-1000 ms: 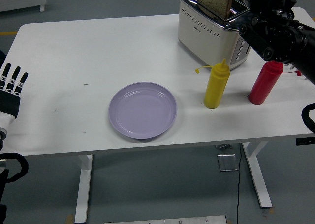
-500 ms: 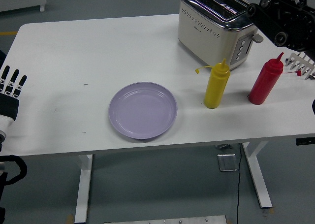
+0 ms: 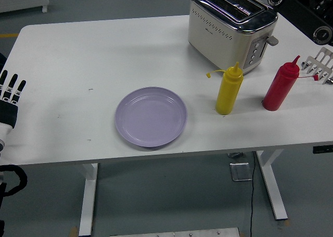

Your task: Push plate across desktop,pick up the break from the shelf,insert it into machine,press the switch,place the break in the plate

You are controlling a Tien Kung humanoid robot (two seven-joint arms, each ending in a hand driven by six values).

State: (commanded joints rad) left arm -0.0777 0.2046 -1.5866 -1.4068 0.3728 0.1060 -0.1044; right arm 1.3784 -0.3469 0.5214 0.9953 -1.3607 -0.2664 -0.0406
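Nearest, at the left edge by the table's near side: left hand (image 3: 9,99), black and white, fingers straight and spread, pointing away up the picture, nothing held. Just beyond the near edge of the white rectangular table (image 3: 78,65): round lilac plastic plate (image 3: 151,116), flat and bare, left of centre. To its right, slightly farther: yellow plastic squeeze bottle (image 3: 229,89), upright, nozzle up. Right of that, near it but apart: red plastic squeeze bottle (image 3: 281,85), upright, leaning nozzle toward the upper right. At the right edge beside the red bottle: white wire rack shelf (image 3: 320,65), only partly in view. Farther back, behind the yellow bottle: cream and chrome two-slot toaster (image 3: 229,26), long axis running from upper left to lower right, slots following that line, control buttons and lever on the end facing the red bottle. No bread visible above the slots; they look empty from above. Farthest, top right corner: black right arm (image 3: 307,10), above the table to the right of the toaster; right hand cut off by the frame, so finger state cannot be told.
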